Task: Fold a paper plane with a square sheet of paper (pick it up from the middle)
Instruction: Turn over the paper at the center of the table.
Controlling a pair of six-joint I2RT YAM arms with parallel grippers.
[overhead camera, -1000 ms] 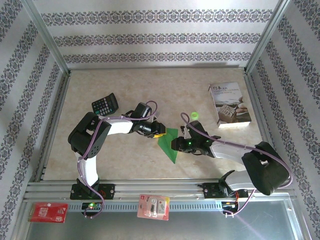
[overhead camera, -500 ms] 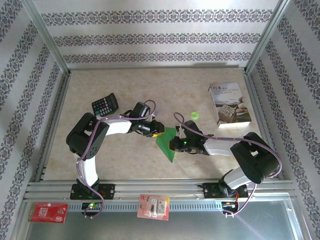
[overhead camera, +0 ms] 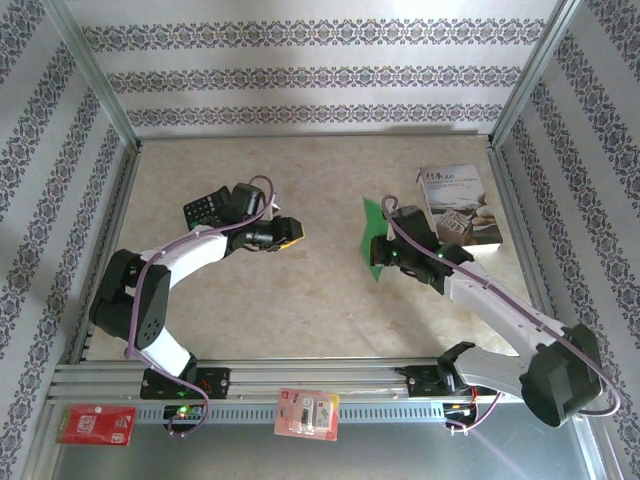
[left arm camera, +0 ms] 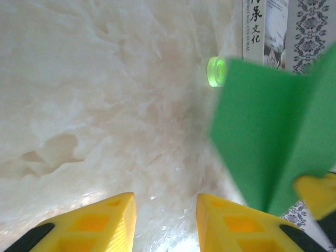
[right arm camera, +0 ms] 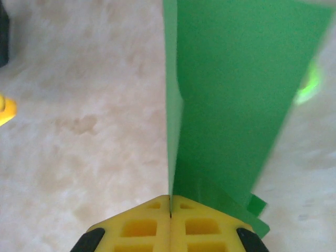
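The green sheet of paper (overhead camera: 372, 215), folded along a centre crease into a narrow shape, is held up off the table right of centre. My right gripper (overhead camera: 379, 252) is shut on its lower edge; in the right wrist view the paper (right arm camera: 236, 94) rises straight out of the closed yellow fingers (right arm camera: 139, 228). My left gripper (overhead camera: 291, 234) hangs apart from it to the left, near the calculator. It is open, and its yellow fingers (left arm camera: 105, 220) have only bare table between them. From the left wrist, the paper (left arm camera: 268, 131) stands off to the right.
A black calculator (overhead camera: 205, 209) lies back left beside the left arm. A white printed booklet (overhead camera: 458, 205) lies back right, close behind the right gripper. A small green disc (left arm camera: 216, 71) sits near the booklet. Red packets (overhead camera: 308, 413) rest on the front rail.
The right gripper closed on the paper and carried it up and back to the right. The left gripper drew away to the left, toward the calculator.
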